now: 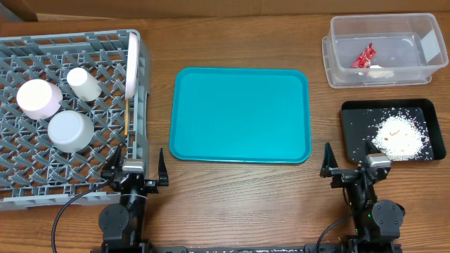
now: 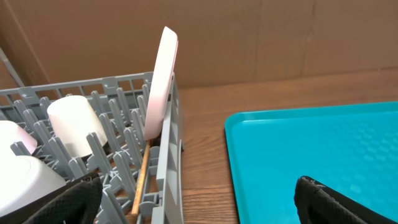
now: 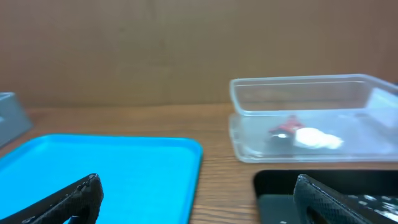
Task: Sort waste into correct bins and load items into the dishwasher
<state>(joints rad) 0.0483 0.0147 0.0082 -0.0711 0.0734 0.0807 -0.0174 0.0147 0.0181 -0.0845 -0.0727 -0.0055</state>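
The grey dish rack (image 1: 70,165) at the left holds a pink bowl (image 1: 36,98), a white bowl (image 1: 70,131), a white cup (image 1: 84,82), an upright white plate (image 1: 132,63) and chopsticks (image 1: 126,116). In the clear tub (image 1: 383,74) at the back right lies the red wrapper (image 1: 363,57). Pale crumbs (image 1: 401,135) fill the black tray (image 1: 351,116). My left gripper (image 1: 138,163) stands open and empty at the rack's near right corner (image 2: 168,180). My right gripper (image 1: 351,163) is open and empty, just in front of the black tray (image 3: 273,180).
A large teal tray (image 1: 241,114) lies bare in the middle, between the rack and the bins. Bare wooden table runs along the front edge and behind the teal tray. A brown cardboard wall closes off the back.
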